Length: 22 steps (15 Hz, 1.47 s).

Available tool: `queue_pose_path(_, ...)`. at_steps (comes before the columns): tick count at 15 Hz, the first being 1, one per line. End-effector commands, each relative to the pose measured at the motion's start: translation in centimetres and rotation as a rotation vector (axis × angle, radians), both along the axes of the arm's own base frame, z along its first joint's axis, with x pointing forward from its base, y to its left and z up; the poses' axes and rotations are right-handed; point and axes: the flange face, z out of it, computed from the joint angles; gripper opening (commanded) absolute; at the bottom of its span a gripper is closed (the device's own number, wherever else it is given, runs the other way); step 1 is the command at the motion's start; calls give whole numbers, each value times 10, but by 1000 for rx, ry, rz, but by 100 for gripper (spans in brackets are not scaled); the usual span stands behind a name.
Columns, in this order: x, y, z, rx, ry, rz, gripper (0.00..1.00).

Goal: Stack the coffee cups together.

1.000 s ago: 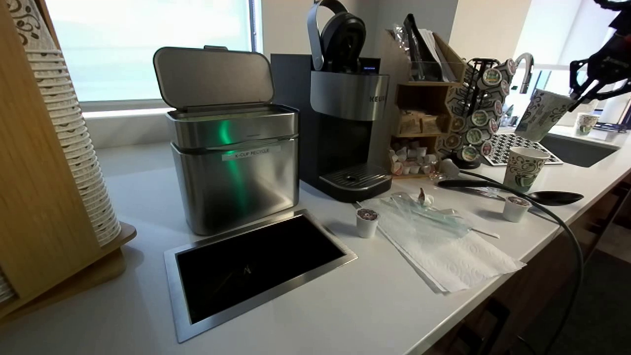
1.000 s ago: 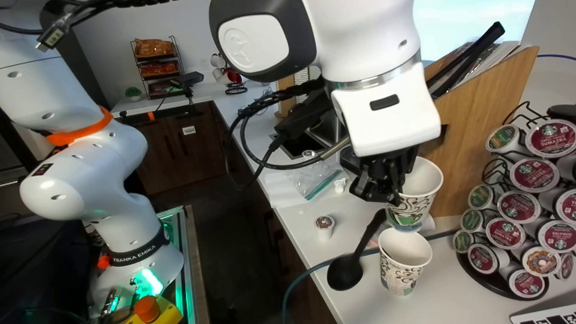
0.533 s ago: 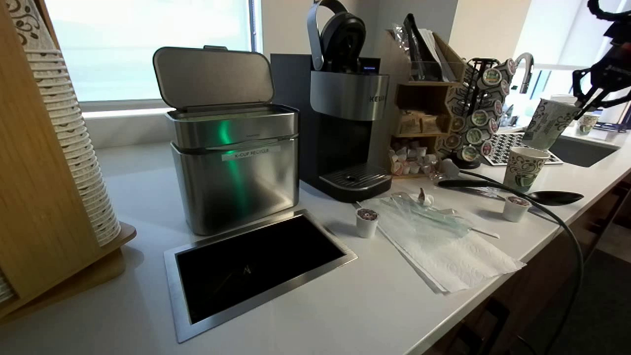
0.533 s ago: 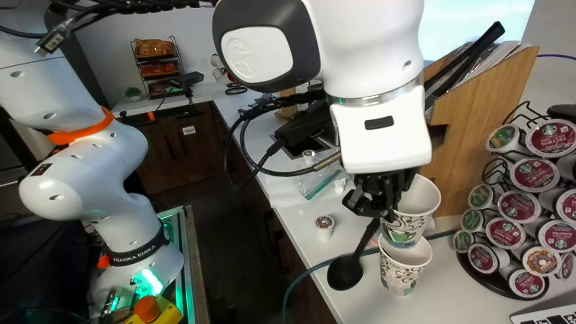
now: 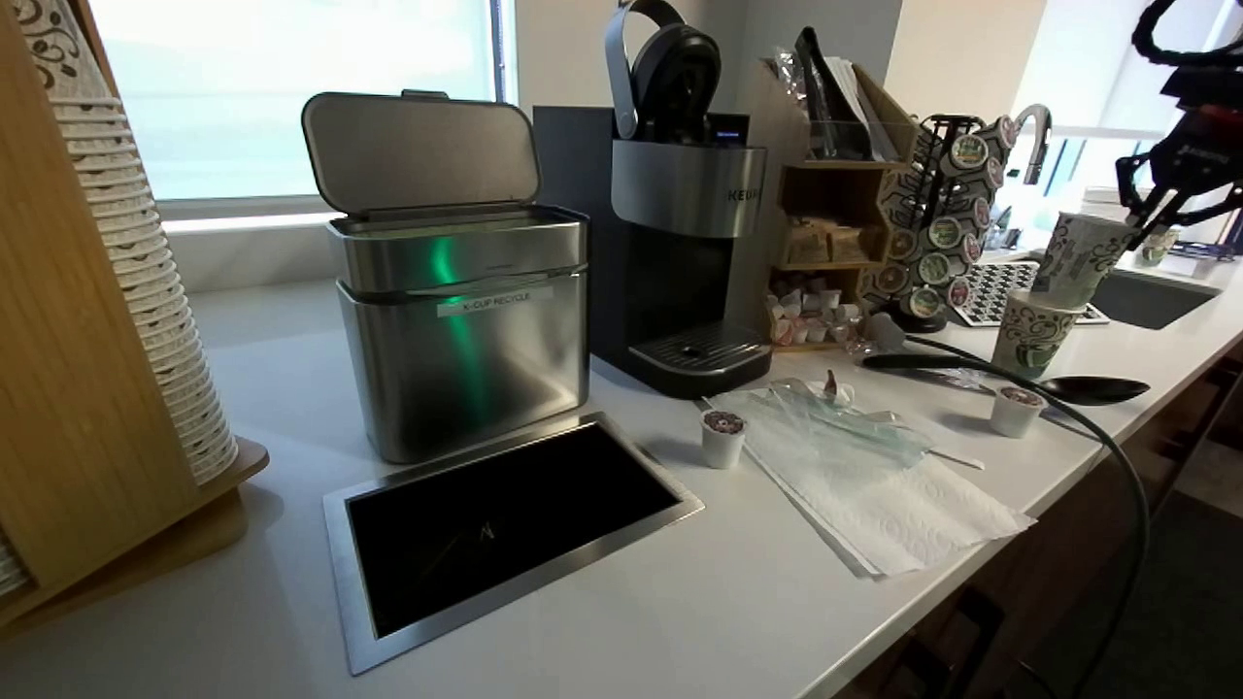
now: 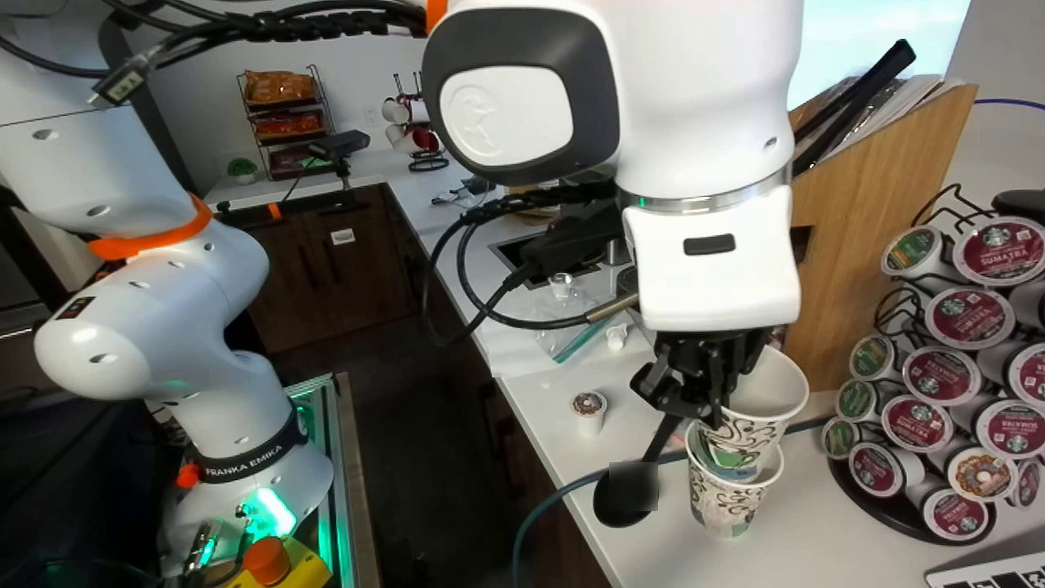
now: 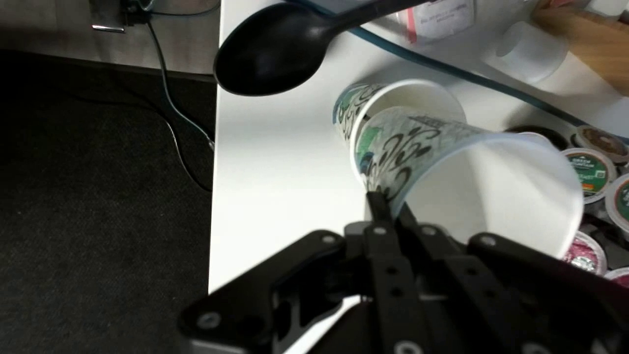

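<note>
Small white pod with brown ring-printed lid [image 6: 589,412] near the left edge of the smooth white table [image 6: 816,531]. Right of it, black long-handled spoon [image 7: 275,54], lying flat. Next, black two-fingered end effector [image 7: 391,202], pinching the rim-side wall of the upper cup, whitish tapered paper with dark swirl print [image 6: 759,429]; looks like one finger inside, one outside. Upper cup tilted, mouth leaning right, base in the mouth of the lower cup, matching swirl-printed paper [image 6: 722,505], upright on the table. Not fully nested; can't tell whether walls touch. Far right, tan wooden organiser [image 6: 886,245]; right of the cups, black rack of maroon- and green-lidded pods [image 6: 943,376].

Handling: cups should be light, thin-walled, easy to dent, not very slippery. Rim is probably stiffest, so a gentle pinch there suits and leaves the lower wall free. Side hold may let it swivel. Straighten before pressing; a sideways push could skid or tip the lower cup.
</note>
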Motion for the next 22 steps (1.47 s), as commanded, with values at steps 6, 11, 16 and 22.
queue_pose_path(6, 39, 3, -3, -32, 39, 59, 32)
queue_pose_path(11, 48, 14, 11, -18, 18, 109, 63)
queue_pose_path(16, 45, 16, 21, -7, 7, 116, 99)
queue_pose_path(22, 49, 18, 21, -17, -6, 191, 100)
